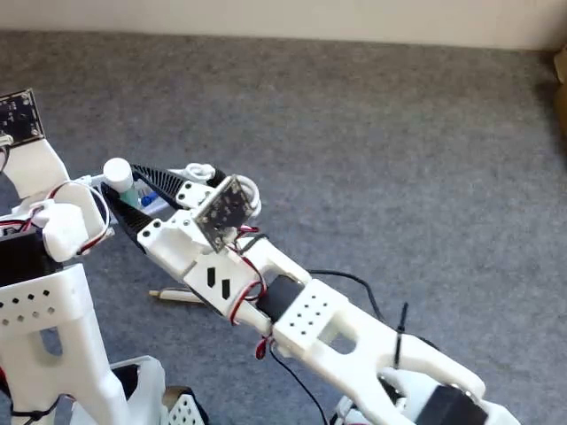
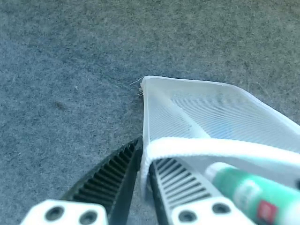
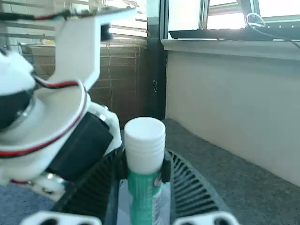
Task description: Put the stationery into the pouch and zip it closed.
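Loading step, I'd say: left gripper (image 2: 143,152) pinches the pouch (image 2: 211,110) rim, right gripper (image 3: 143,165) clamps 1 glue stick (image 3: 144,140) at its mouth; next, lower and release.

Grey carpeted table (image 1: 399,133), pale pencil-like stick (image 1: 177,296) on it.

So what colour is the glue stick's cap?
White cap on green glue stick; best in right wrist view.
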Controlling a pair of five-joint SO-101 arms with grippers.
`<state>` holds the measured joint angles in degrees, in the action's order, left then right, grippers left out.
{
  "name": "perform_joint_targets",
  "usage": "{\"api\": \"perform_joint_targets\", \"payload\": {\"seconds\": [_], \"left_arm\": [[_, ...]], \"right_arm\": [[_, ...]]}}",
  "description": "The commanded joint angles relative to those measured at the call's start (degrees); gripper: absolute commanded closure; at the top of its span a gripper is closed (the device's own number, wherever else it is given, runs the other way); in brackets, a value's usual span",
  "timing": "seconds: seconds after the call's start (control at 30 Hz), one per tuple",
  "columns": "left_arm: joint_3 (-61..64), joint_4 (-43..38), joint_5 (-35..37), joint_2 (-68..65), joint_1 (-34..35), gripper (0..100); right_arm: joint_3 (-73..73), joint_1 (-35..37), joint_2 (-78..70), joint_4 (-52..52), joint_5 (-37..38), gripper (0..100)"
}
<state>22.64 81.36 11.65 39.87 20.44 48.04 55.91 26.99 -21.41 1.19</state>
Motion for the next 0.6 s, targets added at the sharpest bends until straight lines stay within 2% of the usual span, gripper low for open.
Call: {"api": "perform_joint_targets", "payload": {"seconds": [0.0, 0.43, 0.57], "left_arm": [[0.4, 0.3, -0.3, 0.1, -1.5, 99], [0.4, 0.2, -0.3, 0.1, -1.5, 99], [0.4, 0.2, -0.3, 0.1, -1.5, 99]], "right_arm": [[-2.3, -0.1, -1.9, -5.1, -0.7, 99.2], [-2.0, 0.0, -3.7, -5.9, -0.8, 99.1], [-2.5, -0.1, -3.7, -1.8, -0.8, 99.1]]}}
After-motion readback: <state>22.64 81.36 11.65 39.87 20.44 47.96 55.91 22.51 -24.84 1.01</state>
